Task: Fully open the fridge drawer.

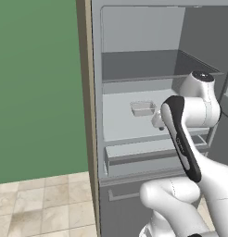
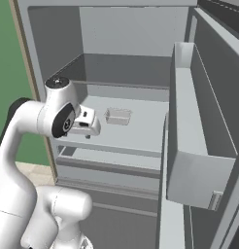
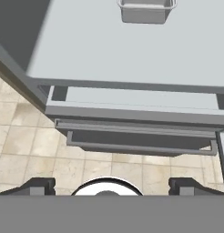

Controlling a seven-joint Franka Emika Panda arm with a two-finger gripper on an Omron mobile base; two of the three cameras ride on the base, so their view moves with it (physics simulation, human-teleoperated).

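The fridge drawer (image 1: 136,155) is a wide light-grey box under the lower shelf, with a dark groove handle along its front. It stands out a little from the fridge (image 1: 134,37). From the hand view I look down on the drawer (image 3: 132,98), whose front edge lies below the shelf's lip. My gripper (image 2: 88,134) hangs above the drawer's front, just in front of the shelf, and touches nothing. Its fingertips (image 3: 38,185) stand far apart, open with nothing between them. In the left base view my own forearm mostly covers the gripper (image 1: 158,122).
A small grey tray (image 1: 142,109) sits on the shelf (image 2: 141,129) behind the gripper. Below the drawer is a taller flat panel with a thin outlined handle (image 3: 141,148). The open fridge door with its bin (image 2: 189,126) stands at the right. Tiled floor (image 1: 41,203) lies to the left.
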